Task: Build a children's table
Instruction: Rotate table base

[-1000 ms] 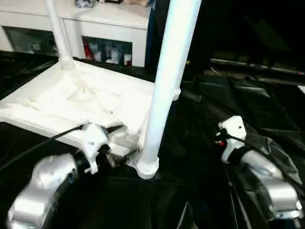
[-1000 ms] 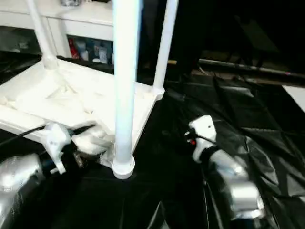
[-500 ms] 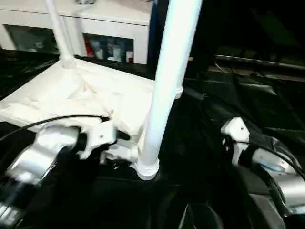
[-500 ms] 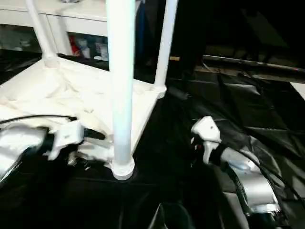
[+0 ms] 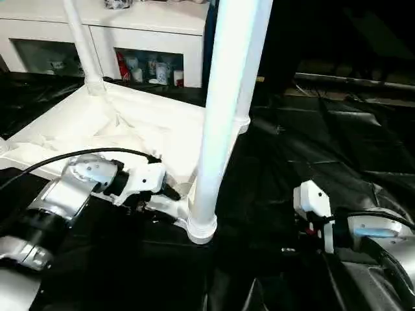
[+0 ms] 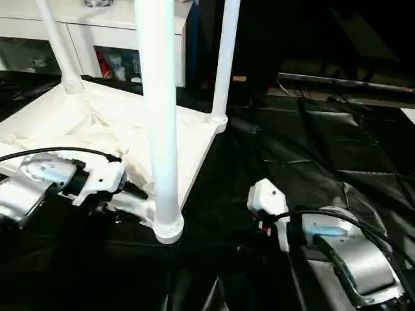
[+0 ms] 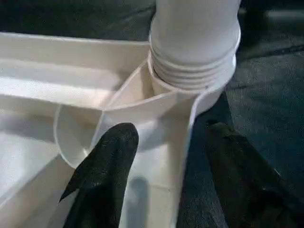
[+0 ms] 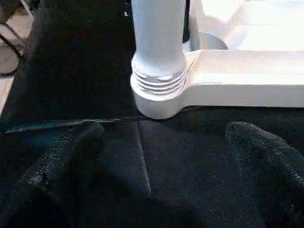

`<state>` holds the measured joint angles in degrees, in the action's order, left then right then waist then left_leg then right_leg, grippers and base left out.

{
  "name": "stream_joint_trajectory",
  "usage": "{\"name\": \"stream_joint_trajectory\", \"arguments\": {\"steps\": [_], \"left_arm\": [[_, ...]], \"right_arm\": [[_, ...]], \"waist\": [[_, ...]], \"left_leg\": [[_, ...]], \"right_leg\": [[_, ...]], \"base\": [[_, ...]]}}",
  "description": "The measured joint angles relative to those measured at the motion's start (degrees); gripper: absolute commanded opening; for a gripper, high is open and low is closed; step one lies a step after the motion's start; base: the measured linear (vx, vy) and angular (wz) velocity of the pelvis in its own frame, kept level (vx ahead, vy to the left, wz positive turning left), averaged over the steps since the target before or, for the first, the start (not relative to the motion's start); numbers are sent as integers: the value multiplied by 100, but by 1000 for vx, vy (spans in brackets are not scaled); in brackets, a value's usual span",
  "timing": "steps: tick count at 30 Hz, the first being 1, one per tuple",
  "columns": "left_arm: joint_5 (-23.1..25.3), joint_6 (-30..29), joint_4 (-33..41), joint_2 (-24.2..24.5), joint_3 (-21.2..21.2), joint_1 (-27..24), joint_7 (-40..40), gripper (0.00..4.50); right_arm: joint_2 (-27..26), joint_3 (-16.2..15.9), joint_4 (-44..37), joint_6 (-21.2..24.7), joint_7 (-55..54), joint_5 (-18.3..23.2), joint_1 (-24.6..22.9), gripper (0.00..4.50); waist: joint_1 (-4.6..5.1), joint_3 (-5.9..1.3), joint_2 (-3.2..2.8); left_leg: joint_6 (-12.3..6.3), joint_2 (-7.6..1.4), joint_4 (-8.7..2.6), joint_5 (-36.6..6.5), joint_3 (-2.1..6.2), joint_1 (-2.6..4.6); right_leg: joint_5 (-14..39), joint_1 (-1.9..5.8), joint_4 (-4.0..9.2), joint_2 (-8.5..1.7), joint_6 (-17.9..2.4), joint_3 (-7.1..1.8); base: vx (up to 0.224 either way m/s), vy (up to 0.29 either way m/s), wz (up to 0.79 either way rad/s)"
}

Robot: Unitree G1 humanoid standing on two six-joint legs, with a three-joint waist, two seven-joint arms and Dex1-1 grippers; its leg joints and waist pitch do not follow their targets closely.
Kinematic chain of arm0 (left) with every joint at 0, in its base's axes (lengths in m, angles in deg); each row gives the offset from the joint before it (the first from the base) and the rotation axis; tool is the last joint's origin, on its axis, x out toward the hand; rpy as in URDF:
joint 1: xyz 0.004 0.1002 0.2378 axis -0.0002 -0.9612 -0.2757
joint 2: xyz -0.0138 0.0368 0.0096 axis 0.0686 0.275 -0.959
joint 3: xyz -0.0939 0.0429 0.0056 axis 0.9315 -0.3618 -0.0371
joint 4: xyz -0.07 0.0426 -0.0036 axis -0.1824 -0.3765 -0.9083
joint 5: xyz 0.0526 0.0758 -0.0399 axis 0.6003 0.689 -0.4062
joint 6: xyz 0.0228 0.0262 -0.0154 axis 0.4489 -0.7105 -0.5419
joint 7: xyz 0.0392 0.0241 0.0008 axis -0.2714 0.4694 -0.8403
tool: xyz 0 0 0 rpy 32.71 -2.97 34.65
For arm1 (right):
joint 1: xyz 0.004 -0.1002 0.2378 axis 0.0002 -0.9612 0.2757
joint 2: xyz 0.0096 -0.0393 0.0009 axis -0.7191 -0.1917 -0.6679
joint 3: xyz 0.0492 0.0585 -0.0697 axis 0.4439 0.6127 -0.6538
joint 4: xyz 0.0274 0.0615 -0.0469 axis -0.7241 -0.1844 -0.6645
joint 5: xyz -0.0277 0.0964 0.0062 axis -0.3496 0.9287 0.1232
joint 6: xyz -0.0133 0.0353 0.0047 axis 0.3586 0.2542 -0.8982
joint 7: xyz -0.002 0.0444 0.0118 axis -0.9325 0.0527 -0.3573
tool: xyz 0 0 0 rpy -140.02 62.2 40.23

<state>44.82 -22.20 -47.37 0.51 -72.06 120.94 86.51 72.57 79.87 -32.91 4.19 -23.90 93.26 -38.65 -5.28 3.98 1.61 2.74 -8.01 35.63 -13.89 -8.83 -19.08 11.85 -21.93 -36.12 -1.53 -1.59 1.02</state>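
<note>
Step in hand: the near leg (image 5: 217, 116) was judged to be seating in its corner socket (image 5: 201, 228); thread rings were seen above the socket rim in both wrist views, so the leg may not have been fully home.
Doing it well: the tabletop (image 5: 123, 133) was best steadied by its rim while the leg was kept upright and turned or pressed down until the rings were hidden; a tilted leg was judged likely to bind.
Left gripper (image 7: 166, 156): fingers apart, straddling the tabletop rim just beside the socket; contact could not be told.
Right gripper (image 8: 161, 166): fingers wide apart, empty, low over the black sheet (image 5: 311, 149).
Leg relative to right gripper: ahead of the fingers, near but apart.
Tabletop position: upside down on the sheet, two far legs (image 6: 224, 58) standing.
</note>
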Motion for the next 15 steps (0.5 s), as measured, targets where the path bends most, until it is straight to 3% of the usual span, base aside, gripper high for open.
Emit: {"name": "stream_joint_trajectory", "arguments": {"steps": [15], "left_arm": [[274,618,-946,-187,-101,303,131,147]], "right_arm": [[212,-91,-167,103,70,-22,1,450]], "waist": [[-2,16,-33]], "left_leg": [[0,-2,-1,0,-3,0]], "right_leg": [[0,-3,4,0,0,0]], "base": [[0,0,0]]}}
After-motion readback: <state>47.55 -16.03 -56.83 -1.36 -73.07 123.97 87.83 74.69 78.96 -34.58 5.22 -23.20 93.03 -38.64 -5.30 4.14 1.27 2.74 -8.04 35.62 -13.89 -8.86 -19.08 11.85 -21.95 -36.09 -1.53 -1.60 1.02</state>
